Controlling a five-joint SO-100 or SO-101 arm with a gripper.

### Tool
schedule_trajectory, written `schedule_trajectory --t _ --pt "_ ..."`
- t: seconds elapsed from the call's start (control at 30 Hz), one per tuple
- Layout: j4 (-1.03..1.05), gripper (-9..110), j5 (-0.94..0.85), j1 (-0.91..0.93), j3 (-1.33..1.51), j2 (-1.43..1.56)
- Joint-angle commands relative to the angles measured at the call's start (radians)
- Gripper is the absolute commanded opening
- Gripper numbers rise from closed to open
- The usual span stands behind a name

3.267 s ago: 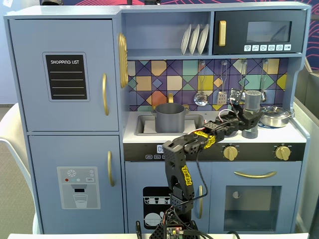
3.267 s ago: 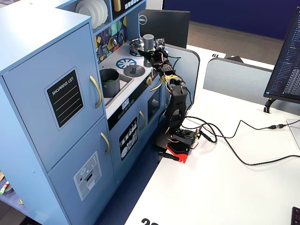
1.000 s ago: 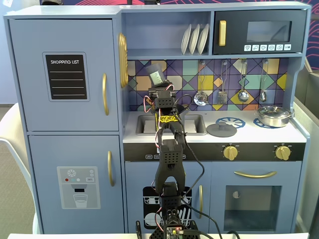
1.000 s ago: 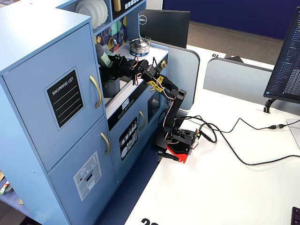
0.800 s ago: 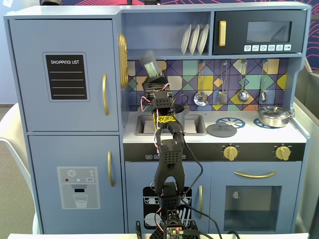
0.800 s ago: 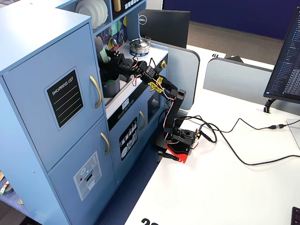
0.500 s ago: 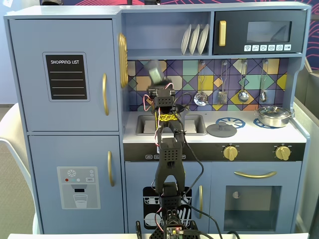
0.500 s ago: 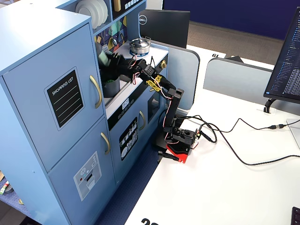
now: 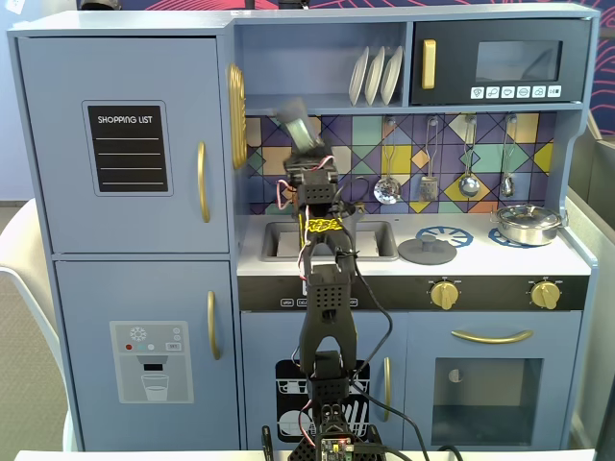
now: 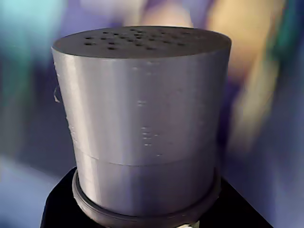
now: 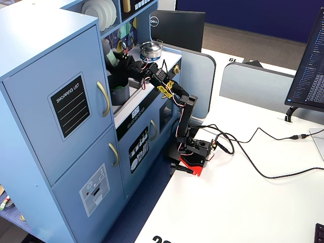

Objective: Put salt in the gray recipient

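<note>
Since half a second ago the salt [image 9: 299, 126] tilts a bit further to the left in a fixed view, base end up-left and motion-blurred, arm barely shifted otherwise; mid-shake, likely. The gripper [image 9: 309, 161] is clamped on the shaker's lower body, fingers only about as wide apart as that slim cylinder, nothing else held. In the wrist view the salt's perforated cap [image 10: 140, 42] fills the frame, sticking out straight ahead of the fingers, background all blur. The gray recipient [image 11: 119, 92] sits in the sink [image 11: 132, 92] below the fingers and slightly to the near side in a fixed view; from the front view the arm mostly hides it. Cap already points down, so probably salt can fall. To do the step well: keep the grip tight, keep the wrist rolled so the cap points down, and hold the cap over the pot's opening, not its rim or the sink. Short shakes, no wide swings, backsplash [image 9: 461, 154] is close behind.
</note>
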Motion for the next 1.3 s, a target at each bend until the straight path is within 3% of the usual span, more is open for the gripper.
schedule_trajectory --t 0.0,0.1,0.17,0.3,0.43,0.6,0.77,1.27 --pt "0.025 0 -0.012 -0.003 -0.044 -0.003" --pt "-0.187 0 -0.198 -0.018 -0.069 0.0" --pt "-0.253 0 -0.453 -0.02 -0.12 -0.011" --pt "-0.255 0 -1.233 0.1 -0.058 0.021" --pt "-0.288 0 -2.013 0.337 0.091 0.098" --pt "-0.489 0 -2.651 0.615 0.149 0.08" --pt "-0.551 0 -2.809 0.781 0.156 0.009" --pt "-0.727 0 -2.761 0.881 0.403 -0.04"
